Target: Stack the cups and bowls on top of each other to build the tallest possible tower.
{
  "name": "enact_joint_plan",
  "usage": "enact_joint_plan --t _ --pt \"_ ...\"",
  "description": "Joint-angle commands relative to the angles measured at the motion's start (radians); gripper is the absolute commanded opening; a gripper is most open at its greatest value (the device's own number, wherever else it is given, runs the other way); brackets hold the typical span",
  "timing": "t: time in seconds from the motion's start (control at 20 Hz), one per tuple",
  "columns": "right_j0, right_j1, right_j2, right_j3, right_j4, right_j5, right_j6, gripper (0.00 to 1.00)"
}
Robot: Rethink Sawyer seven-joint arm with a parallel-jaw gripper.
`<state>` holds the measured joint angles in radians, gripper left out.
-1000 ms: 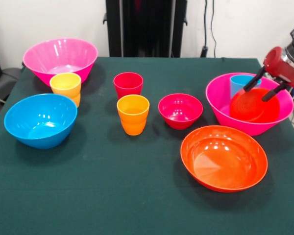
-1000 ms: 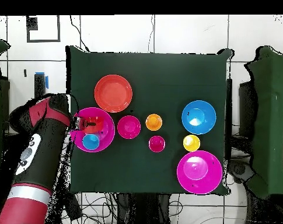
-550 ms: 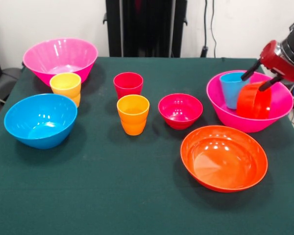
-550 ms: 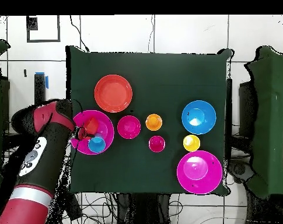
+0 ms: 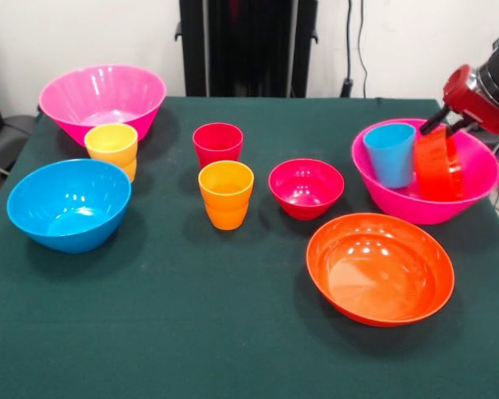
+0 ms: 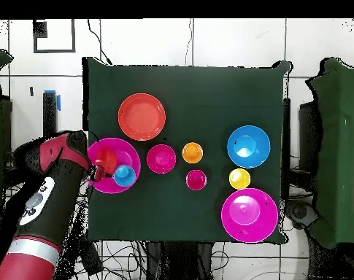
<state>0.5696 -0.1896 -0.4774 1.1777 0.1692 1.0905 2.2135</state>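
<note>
My gripper (image 5: 446, 126) reaches in from the right, shut on the rim of the small orange bowl (image 5: 437, 164). That bowl stands tipped on its edge inside the right pink bowl (image 5: 399, 204), and the blue cup (image 5: 390, 154) stands beside it in the same bowl. From overhead, the gripper (image 6: 99, 169) is at the left rim of this pink bowl (image 6: 115, 149), with the blue cup (image 6: 124, 175) inside. On the cloth stand the red cup (image 5: 217, 143), orange cup (image 5: 225, 194), yellow cup (image 5: 111, 147), crimson bowl (image 5: 306, 187), wide orange bowl (image 5: 380, 268), blue bowl (image 5: 69, 204) and second pink bowl (image 5: 102, 96).
The green table (image 5: 191, 332) ends close to the right of the held bowl. My arm (image 6: 44, 200) lies beyond the table's left edge in the overhead view. A black stand (image 5: 248, 46) rises behind the table.
The gripper has moved level and closed on the small orange bowl's rim, tipping the bowl from lying flat up onto its edge. The blue cup has shifted sideways inside the pink bowl.
</note>
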Motion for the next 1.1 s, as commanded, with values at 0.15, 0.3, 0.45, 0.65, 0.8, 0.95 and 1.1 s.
enact_joint_plan --t 0.15,0.3,0.45,0.65,0.8,0.95,1.1 --pt "0.000 0.026 0.100 0.073 0.023 -0.024 0.197 0.00" --pt "0.008 0.025 0.080 0.072 0.013 -0.040 0.211 0.00" --pt "-0.010 -0.058 0.094 0.134 0.015 -0.056 0.148 0.00" --pt "-0.038 -0.227 0.117 0.263 0.011 -0.044 0.010 0.00" --pt "-0.073 -0.358 0.164 0.378 0.014 -0.053 -0.115 0.00" --pt "-0.105 -0.445 0.207 0.455 0.022 -0.086 -0.178 0.00" --pt "-0.134 -0.478 0.241 0.473 -0.002 -0.086 -0.209 0.00"
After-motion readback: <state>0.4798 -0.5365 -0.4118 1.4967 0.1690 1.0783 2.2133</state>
